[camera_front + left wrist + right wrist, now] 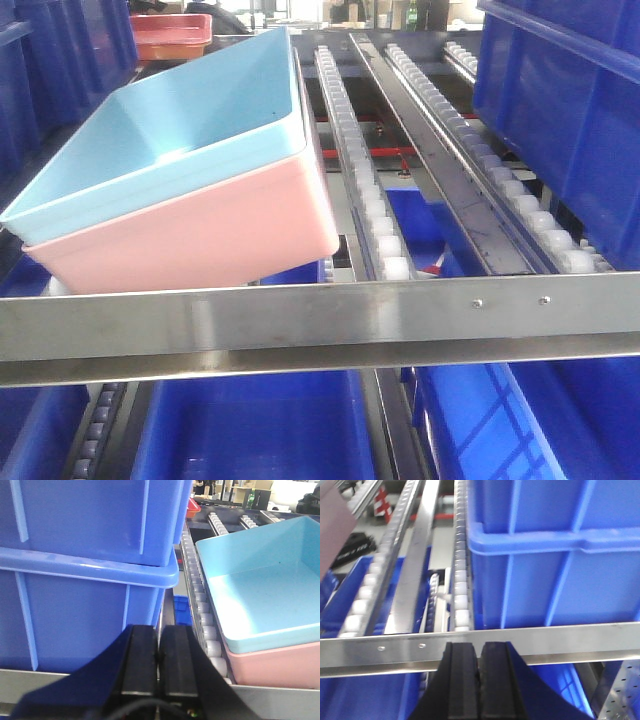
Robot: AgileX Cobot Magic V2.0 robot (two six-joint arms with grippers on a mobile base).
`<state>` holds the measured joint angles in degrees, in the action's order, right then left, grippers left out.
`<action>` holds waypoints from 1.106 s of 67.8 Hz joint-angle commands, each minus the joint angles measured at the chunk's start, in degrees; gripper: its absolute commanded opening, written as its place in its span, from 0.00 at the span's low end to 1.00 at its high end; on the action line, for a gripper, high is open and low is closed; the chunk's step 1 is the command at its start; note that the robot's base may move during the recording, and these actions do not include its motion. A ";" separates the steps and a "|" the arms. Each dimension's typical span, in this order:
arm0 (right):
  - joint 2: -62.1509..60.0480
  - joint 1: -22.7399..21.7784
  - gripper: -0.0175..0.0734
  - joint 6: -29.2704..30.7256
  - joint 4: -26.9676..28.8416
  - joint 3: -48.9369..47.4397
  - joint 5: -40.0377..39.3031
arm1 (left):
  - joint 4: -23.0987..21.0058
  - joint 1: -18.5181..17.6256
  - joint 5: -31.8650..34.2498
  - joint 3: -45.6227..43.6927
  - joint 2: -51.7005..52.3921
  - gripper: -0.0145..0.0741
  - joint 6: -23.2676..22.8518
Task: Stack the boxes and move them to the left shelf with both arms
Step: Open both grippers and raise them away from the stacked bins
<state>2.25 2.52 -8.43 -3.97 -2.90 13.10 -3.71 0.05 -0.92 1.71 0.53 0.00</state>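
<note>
The light teal-blue tub (190,120) is nested inside the salmon pink tub (200,245). The stack rests on the roller lanes of the steel flow rack, just behind its flat stainless front bar (320,325), at the left. The stack also shows in the left wrist view, teal tub (265,590) over pink tub (280,667). My left gripper (158,630) is shut and empty, left of the stack at the bar. My right gripper (479,647) is shut and empty, in front of the bar (560,640). No gripper shows in the front view.
Dark royal-blue crates stand on the rack at the left (85,580) and right (570,120), (555,555). More blue crates (250,430) sit on the level below. Bare roller lanes (370,180) run between. A red tray (170,35) lies behind the stack.
</note>
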 commanded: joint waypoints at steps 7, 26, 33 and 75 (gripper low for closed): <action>-3.96 -0.77 0.25 0.20 0.85 3.36 -9.80 | 0.05 -0.40 5.06 -0.25 0.82 0.16 0.00; -4.03 -0.82 0.25 0.20 1.48 3.28 -14.57 | 0.05 -0.40 5.06 -0.25 0.82 0.16 0.00; -4.03 -0.82 0.25 0.20 1.48 3.28 -13.63 | 0.05 -0.40 5.06 -0.25 0.82 0.16 0.00; -4.03 -0.82 0.25 0.20 1.48 3.28 -13.47 | 0.05 -0.40 5.06 -0.25 0.82 0.16 0.00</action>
<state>-0.60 2.16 -8.43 -2.52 1.68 4.53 -3.71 0.05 -0.89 1.71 0.53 0.00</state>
